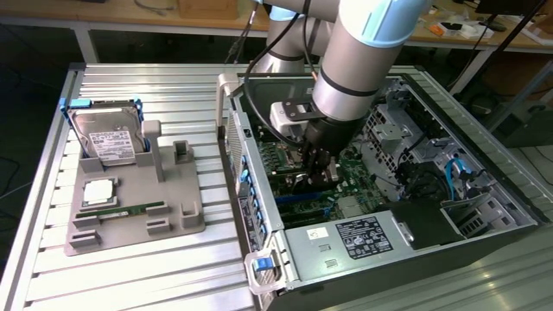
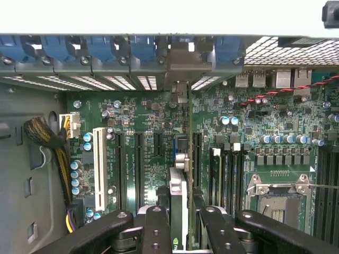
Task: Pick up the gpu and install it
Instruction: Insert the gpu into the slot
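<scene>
My gripper [image 2: 183, 233] is shut on the gpu [image 2: 179, 190], which I see edge-on between the two black fingers [image 2: 156, 230]. The card stands upright on its edge over the green motherboard [image 2: 143, 137], in line with the expansion slots. Its silver end bracket [image 2: 183, 66] reaches the case's rear slot openings under the blue latches. Whether the card's edge is seated in a slot is hidden. In the exterior view the gripper [image 1: 315, 173] is down inside the open computer case [image 1: 484, 194], low over the motherboard [image 1: 354, 172].
On the exterior view's left, a grey fixture tray [image 1: 181, 220] holds a hard drive [image 1: 108, 137], a CPU [image 1: 100, 192] and a RAM stick [image 1: 121, 211]. The power supply [image 1: 363, 236] fills the case's near end. RAM slots [image 2: 225, 174] and the CPU socket [image 2: 278, 198] lie beside the card.
</scene>
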Robot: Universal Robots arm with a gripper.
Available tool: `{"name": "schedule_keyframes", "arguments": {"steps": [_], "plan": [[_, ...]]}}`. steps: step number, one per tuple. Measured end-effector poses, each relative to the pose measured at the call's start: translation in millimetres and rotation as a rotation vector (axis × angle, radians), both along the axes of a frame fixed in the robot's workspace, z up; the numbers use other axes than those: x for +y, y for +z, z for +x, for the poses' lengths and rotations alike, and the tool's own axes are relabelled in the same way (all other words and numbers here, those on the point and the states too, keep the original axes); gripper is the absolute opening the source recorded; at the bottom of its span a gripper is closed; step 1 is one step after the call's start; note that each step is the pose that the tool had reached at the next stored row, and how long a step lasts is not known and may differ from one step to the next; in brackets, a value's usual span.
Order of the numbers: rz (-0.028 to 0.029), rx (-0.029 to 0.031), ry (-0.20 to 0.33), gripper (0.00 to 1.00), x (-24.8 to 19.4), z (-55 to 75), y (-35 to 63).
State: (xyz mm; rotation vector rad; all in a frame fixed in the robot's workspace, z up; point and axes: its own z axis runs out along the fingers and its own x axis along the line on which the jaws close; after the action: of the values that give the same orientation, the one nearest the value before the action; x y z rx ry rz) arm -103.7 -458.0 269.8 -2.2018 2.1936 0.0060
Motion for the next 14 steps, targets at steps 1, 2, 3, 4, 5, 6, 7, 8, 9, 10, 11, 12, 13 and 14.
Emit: {"name": "schedule_keyframes", "arguments": {"steps": [1,2,3,4,5,6,7,8,9,10,11,12,13,14], "plan": [[0.0001,-0.0017,0.000,0.27,0.0,-0.2,0.0],[0.0000,-0.0031,0.000,0.27,0.0,-0.2,0.0],[0.0000,-0.0042,0.000,0.27,0.0,-0.3,0.0],[0.0000,-0.0051,0.000,0.27,0.0,-0.3,0.0],[-0.0001,-0.0058,0.000,0.27,0.0,-0.4,0.0],[0.0000,-0.0060,0.000,0.27,0.0,-0.4,0.0],[-0.0001,-0.0061,0.000,0.27,0.0,-0.4,0.0],[-0.0001,-0.0061,0.000,0.27,0.0,-0.5,0.0],[0.0000,-0.0061,0.000,0.27,0.0,-0.4,0.0],[-0.0001,-0.0061,0.000,0.27,0.0,-0.5,0.0],[-0.0001,-0.0061,0.000,0.27,0.0,-0.8,0.0],[-0.0001,-0.0061,0.000,0.27,0.0,-1.2,0.0],[0.0000,-0.0061,0.000,0.27,0.0,-1.6,0.0],[0.0000,-0.0061,0.000,0.27,0.0,-2.0,0.0]]}}
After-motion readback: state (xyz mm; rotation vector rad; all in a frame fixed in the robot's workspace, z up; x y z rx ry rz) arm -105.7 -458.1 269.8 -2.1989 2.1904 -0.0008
